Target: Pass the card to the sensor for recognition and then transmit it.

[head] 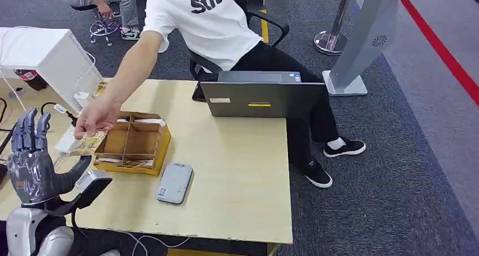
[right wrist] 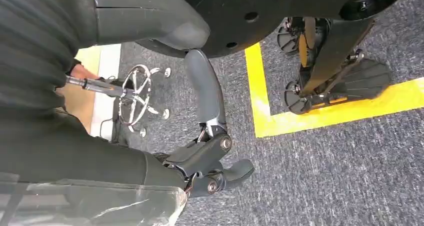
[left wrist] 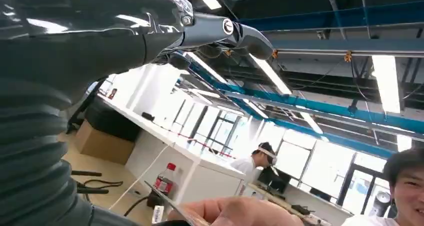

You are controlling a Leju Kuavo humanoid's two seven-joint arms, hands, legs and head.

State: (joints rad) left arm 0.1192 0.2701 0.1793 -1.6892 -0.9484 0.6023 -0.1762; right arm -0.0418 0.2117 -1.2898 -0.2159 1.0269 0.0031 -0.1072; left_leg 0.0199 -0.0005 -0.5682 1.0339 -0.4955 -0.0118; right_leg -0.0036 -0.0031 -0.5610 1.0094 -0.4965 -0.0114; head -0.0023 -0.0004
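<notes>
Card [head: 89, 142] is pinched by a person's hand [head: 97, 117] beside wooden tray [head: 135, 143] on counter [head: 237, 171], w/ left hand [head: 31, 160] raised, released, nr sensor [head: 174, 182]; right hand [right wrist: 210, 156] hangs open, holding nothing.

Card [head: 89, 142] — thin, tan with a printed pattern, lying roughly flat, pinched in a person's hand [head: 96, 118] over the table's left part, just beside the left wall of the wooden divided box [head: 134, 143]. In the left wrist view its edge [left wrist: 170, 204] shows as a thin slanted sliver.

Sensor [head: 174, 182] — flat grey rounded pad with a small label, flat on the table just right of the box's near corner.
</notes>
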